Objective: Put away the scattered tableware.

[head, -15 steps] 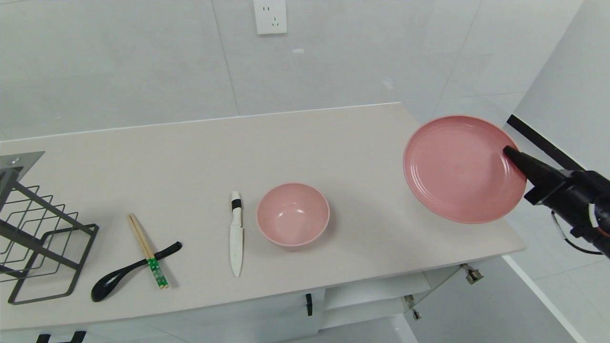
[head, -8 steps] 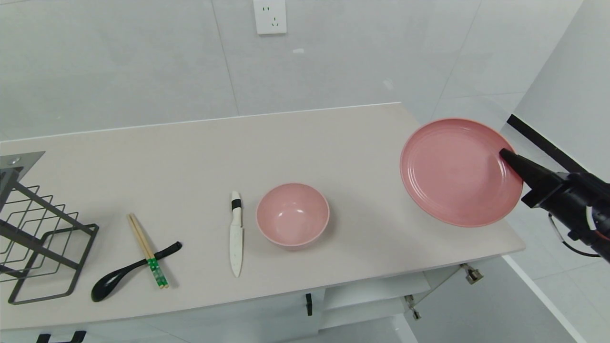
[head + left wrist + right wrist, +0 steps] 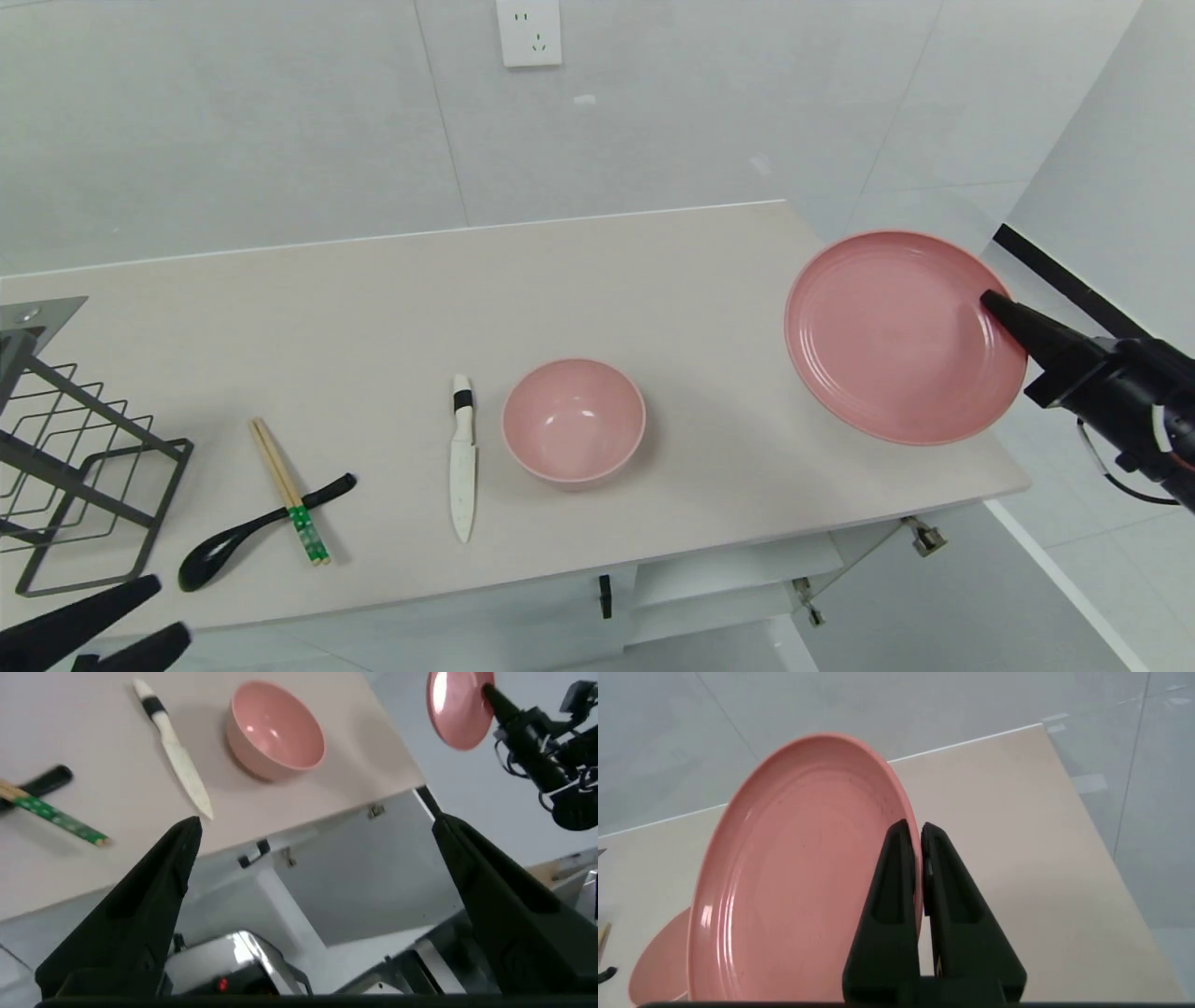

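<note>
Since the plate (image 3: 887, 336) probably goes in the rack (image 3: 75, 467) way left of the bowl (image 3: 573, 420), right end effector (image 3: 991, 303) is clamped on its rim, left end effector (image 3: 168, 609) just gaping apart.

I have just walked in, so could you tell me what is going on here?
The right end effector is shut on the rim of the pink plate, holding it tilted above the right end of the counter. The left end effector is open by the near left corner. The pink bowl, knife, chopsticks and black spoon lie on the counter, the wire rack at its left end.
</note>
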Controlling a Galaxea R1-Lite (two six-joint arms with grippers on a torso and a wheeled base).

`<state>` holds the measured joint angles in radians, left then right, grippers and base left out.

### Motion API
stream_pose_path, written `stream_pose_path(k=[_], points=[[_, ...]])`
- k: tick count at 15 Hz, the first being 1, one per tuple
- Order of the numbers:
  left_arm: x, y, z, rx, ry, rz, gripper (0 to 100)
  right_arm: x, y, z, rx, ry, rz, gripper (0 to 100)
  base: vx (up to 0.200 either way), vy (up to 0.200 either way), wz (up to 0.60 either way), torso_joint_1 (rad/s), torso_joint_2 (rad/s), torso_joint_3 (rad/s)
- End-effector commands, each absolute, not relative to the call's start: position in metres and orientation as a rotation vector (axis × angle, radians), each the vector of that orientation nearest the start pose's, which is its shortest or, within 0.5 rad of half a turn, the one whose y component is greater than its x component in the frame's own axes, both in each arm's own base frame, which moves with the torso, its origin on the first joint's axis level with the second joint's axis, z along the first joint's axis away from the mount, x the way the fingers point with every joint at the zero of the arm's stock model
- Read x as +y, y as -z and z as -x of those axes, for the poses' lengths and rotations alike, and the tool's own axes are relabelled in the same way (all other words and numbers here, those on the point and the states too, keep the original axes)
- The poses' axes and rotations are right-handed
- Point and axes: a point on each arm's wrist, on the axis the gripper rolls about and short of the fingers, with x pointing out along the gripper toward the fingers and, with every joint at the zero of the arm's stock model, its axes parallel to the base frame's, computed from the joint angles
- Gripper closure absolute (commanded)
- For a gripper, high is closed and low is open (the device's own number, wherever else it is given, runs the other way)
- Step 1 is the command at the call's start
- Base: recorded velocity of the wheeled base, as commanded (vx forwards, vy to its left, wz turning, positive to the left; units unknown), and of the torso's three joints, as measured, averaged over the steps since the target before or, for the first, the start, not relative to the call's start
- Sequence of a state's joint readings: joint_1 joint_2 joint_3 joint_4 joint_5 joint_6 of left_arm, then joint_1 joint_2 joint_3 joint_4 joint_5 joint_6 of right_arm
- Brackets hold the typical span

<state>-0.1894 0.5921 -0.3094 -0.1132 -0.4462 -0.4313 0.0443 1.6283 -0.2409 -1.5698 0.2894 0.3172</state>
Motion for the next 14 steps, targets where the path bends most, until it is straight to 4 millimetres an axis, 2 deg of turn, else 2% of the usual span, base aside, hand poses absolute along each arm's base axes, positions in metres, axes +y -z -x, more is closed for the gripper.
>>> stream_pose_path(k=[1, 4, 5, 6, 9, 11, 14], points=[[-0.034, -0.178, -0.096, 0.492, 0.611, 0.444, 0, 0.017, -0.159, -0.221, -0.121, -0.363, -0.292, 100, 0.000, 0.000, 0.00, 0.000, 0.00, 0.000], [-0.053, -0.182, -0.134, 0.528, 0.600, 0.351, 0, 0.018, -0.157, -0.220, -0.113, -0.365, -0.293, 100, 0.000, 0.000, 0.00, 0.000, 0.00, 0.000], [-0.058, -0.183, -0.140, 0.533, 0.595, 0.322, 0, 0.018, -0.157, -0.220, -0.113, -0.365, -0.293, 100, 0.000, 0.000, 0.00, 0.000, 0.00, 0.000], [-0.073, -0.182, -0.150, 0.556, 0.607, 0.269, 0, 0.018, -0.157, -0.220, -0.113, -0.365, -0.293, 100, 0.000, 0.000, 0.00, 0.000, 0.00, 0.000], [-0.101, -0.170, -0.166, 0.625, 0.571, 0.191, 0, 0.018, -0.157, -0.220, -0.113, -0.365, -0.292, 100, 0.000, 0.000, 0.00, 0.000, 0.00, 0.000], [-0.105, -0.166, -0.172, 0.637, 0.556, 0.181, 0, 0.018, -0.157, -0.220, -0.113, -0.365, -0.292, 100, 0.000, 0.000, 0.00, 0.000, 0.00, 0.000], [-0.117, -0.158, -0.200, 0.605, 0.521, 0.183, 0, 0.017, -0.161, -0.217, -0.133, -0.368, -0.289, 100, 0.000, 0.000, 0.00, 0.000, 0.00, 0.000]])
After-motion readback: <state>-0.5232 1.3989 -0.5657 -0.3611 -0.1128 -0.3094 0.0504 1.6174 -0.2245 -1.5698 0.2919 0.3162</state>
